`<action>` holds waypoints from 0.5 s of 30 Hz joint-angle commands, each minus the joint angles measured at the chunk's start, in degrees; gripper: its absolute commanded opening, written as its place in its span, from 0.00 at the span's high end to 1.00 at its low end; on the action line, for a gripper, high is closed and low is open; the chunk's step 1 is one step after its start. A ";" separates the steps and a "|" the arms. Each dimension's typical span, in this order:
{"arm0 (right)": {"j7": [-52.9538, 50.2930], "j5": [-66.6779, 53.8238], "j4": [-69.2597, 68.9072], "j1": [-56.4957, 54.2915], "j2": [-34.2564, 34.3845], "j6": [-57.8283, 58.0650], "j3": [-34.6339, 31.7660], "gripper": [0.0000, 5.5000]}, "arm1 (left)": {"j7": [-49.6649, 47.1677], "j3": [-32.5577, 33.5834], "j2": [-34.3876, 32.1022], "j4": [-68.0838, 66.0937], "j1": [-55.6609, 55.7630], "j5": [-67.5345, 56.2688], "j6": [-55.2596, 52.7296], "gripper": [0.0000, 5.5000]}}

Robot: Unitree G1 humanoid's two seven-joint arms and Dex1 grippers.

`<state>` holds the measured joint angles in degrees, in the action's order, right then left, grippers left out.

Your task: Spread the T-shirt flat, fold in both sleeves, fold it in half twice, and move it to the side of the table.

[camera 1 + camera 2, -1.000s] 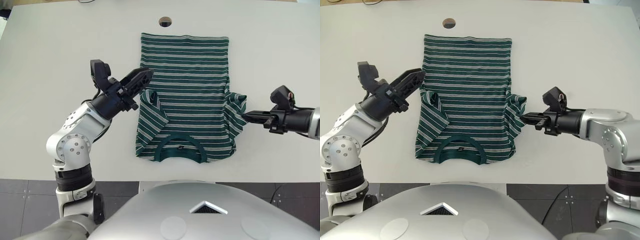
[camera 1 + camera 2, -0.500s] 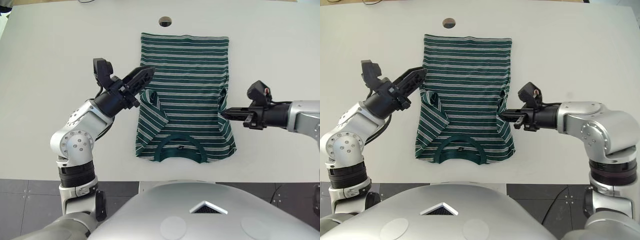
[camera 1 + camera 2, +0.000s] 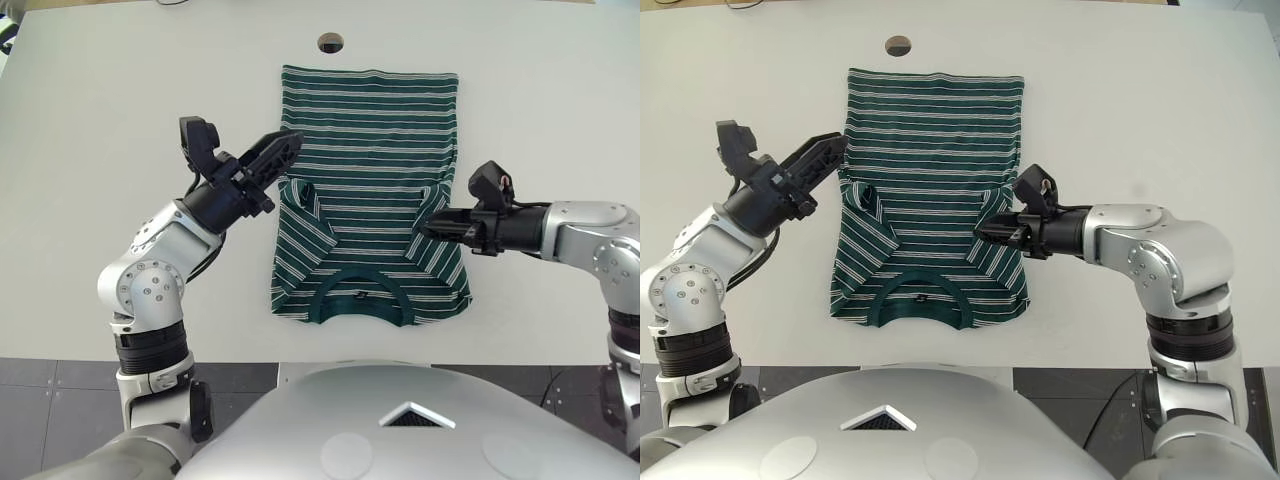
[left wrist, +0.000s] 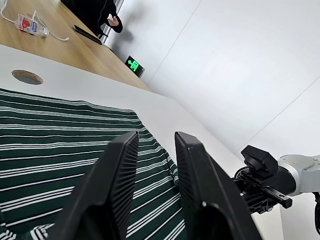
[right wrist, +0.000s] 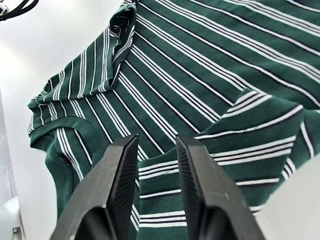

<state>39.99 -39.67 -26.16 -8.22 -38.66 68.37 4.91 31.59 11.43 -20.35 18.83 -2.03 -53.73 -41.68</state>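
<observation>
A green striped T-shirt (image 3: pixel 370 120) lies flat on the white counter (image 3: pixel 120 90). The right hand (image 3: pixel 428 225) hovers over the right sleeve (image 3: pixel 440 255), which is folded inward beneath its tips. Its fingers are narrowly parted and look empty. The left hand (image 3: pixel 292 143), also narrow and empty, hangs beside the shirt's opposite edge. Lifting the right hand straight up should keep the fold from dragging open.

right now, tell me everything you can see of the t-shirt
Dark green t-shirt with thin white stripes, soft knit, flat on the white table, collar nearest the robot. Both sleeves lie folded in over the body, rumpled. The right hand is over the right sleeve, the left hand by the left edge.
</observation>
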 commanded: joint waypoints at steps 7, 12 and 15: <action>38.25 20.87 6.75 27.39 -19.74 -68.13 -14.61 0.75 | 22.65 -5.74 -31.88 -11.62 -27.22 58.56 80.11 0.75; 37.00 32.93 19.21 28.98 -20.90 -98.87 -9.80 0.71 | 20.22 1.69 -44.06 -20.82 -32.01 72.15 100.61 0.75; 35.49 37.13 22.95 29.74 -21.18 -107.93 -6.75 0.63 | 17.63 1.42 -45.96 -24.69 -32.61 75.50 105.29 0.68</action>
<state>71.33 -17.60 -12.76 18.08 -53.55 -5.61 -3.65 48.26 8.00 -51.88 2.00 -29.94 2.78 35.96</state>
